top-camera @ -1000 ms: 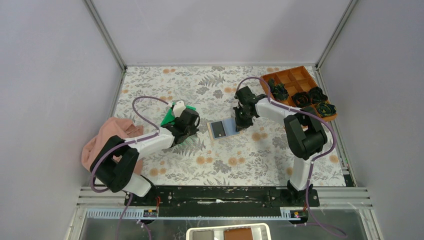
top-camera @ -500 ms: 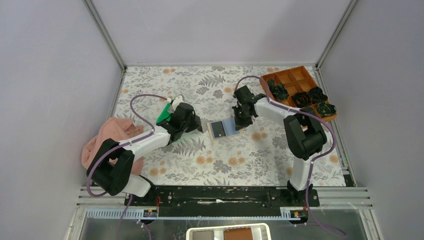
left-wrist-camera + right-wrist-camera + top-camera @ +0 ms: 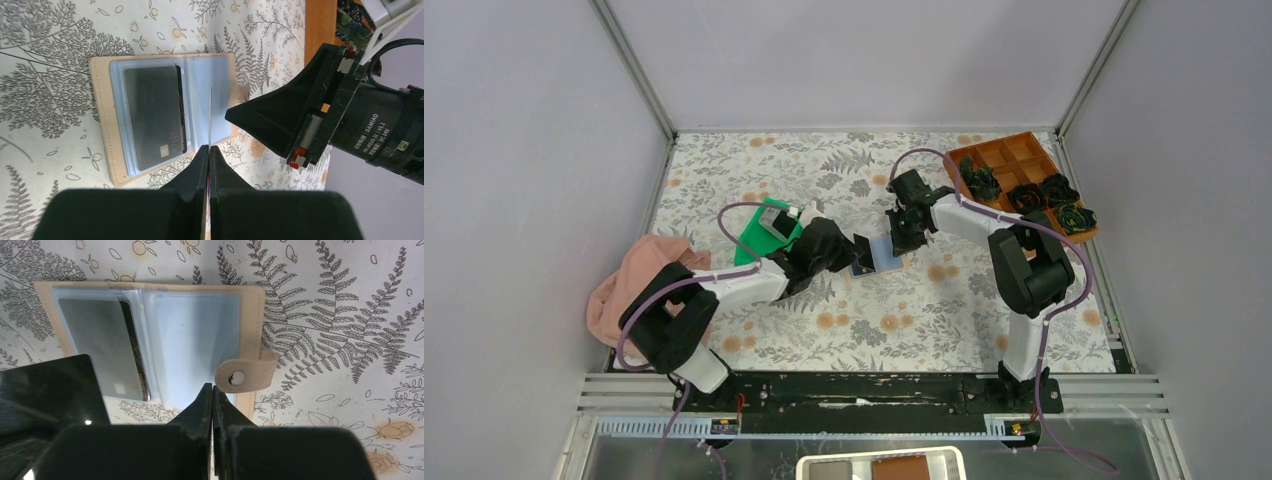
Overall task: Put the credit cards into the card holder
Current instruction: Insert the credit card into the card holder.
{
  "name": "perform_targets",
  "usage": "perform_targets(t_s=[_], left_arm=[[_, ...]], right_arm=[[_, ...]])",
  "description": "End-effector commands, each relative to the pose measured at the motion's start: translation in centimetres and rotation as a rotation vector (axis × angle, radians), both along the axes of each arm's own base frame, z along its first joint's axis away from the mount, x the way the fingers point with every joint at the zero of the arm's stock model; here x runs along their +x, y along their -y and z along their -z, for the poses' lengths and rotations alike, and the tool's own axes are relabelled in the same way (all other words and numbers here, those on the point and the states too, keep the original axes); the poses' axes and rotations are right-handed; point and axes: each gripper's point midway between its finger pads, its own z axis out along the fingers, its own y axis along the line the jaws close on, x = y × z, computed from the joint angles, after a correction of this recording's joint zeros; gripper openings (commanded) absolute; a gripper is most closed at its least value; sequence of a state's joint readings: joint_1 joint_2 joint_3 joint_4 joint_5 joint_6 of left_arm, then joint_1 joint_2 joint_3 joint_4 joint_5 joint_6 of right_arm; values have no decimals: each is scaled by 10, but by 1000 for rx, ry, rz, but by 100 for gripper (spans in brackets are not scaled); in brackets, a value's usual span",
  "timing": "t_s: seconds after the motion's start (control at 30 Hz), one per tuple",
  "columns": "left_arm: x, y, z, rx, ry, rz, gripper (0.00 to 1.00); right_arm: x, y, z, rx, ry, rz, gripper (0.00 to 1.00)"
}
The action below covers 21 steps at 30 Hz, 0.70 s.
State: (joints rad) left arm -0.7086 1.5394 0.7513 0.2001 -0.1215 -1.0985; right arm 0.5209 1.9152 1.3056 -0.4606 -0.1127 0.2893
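The card holder (image 3: 879,258) lies open on the floral table, tan outside and blue-grey inside. One dark credit card (image 3: 152,117) sits in its left pocket and also shows in the right wrist view (image 3: 97,345). My left gripper (image 3: 854,250) is shut on a second credit card (image 3: 210,112), seen edge-on, held upright over the holder's middle fold. That card shows as a dark sheet in the right wrist view (image 3: 50,390). My right gripper (image 3: 894,235) is shut, its tips (image 3: 212,389) at the holder's right half, next to the snap tab (image 3: 245,376).
A green tray (image 3: 759,240) with a small pale-edged item on it lies left of the left gripper. An orange-brown compartment box (image 3: 1009,155) with dark rosette lumps stands at the back right. A pink cloth (image 3: 639,280) lies at the left edge.
My left gripper has moved right from the green tray to the open card holder, carrying a card. The right gripper has stayed at the holder's right side.
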Motion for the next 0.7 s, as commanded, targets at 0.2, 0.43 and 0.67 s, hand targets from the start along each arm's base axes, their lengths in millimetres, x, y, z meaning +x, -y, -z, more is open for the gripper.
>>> perform_targets(t_s=[0.2, 0.43, 0.67], left_arm=[[9, 25, 10, -68, 39, -45, 0], [9, 25, 22, -42, 42, -67, 0], [10, 14, 28, -11, 52, -106, 0]], right_arm=[[16, 3, 3, -19, 25, 9, 0], [17, 5, 7, -22, 15, 14, 0], [17, 6, 10, -29, 9, 16, 0]])
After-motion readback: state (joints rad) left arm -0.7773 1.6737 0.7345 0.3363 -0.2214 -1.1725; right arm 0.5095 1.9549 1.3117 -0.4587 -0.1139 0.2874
